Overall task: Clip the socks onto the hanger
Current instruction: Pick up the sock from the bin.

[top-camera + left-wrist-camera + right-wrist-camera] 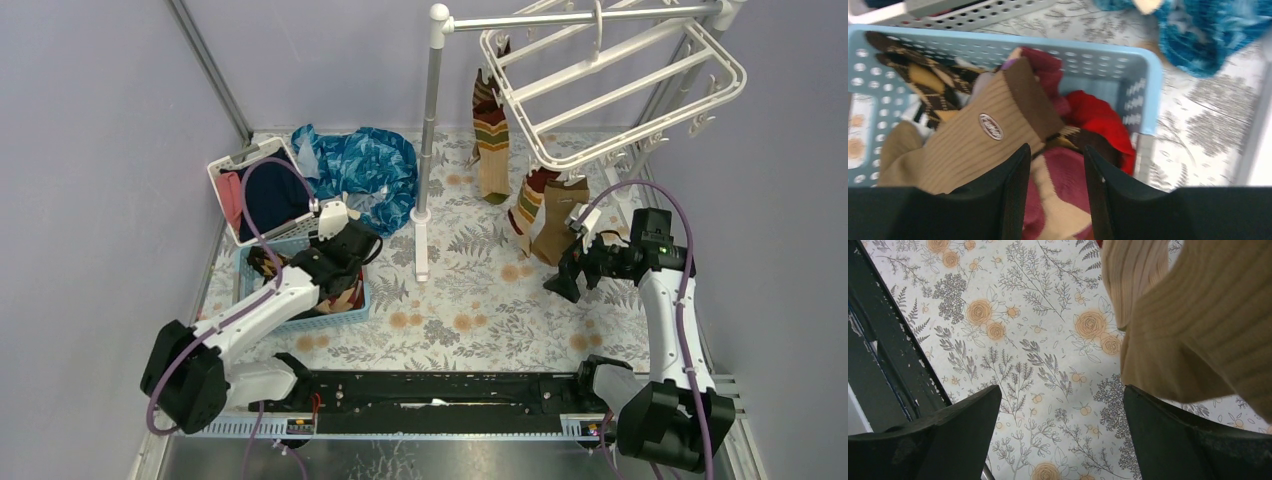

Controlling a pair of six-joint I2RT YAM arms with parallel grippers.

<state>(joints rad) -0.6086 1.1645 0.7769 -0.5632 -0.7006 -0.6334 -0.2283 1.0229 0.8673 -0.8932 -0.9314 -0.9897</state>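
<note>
The white hanger (620, 85) hangs at the upper right, with four socks clipped under it: a dark striped one, a striped one, a striped-top one (530, 205) and a tan one (562, 225). More socks lie in the blue basket (300, 322). My left gripper (1055, 150) reaches down into that basket, fingers partly closed and still apart, either side of a maroon and cream sock (1058, 175). A tan ribbed sock with an oval label (973, 145) lies beside its left finger. My right gripper (1062, 390) hovers open over the floral cover, just below the hanging tan sock (1198, 315).
The grey-white rack pole (428, 150) stands in the middle on its foot. Behind the blue basket lie a blue patterned cloth (360, 165) and a white basket (225, 165) of navy and pink clothes. A black rail (430, 390) runs along the near edge.
</note>
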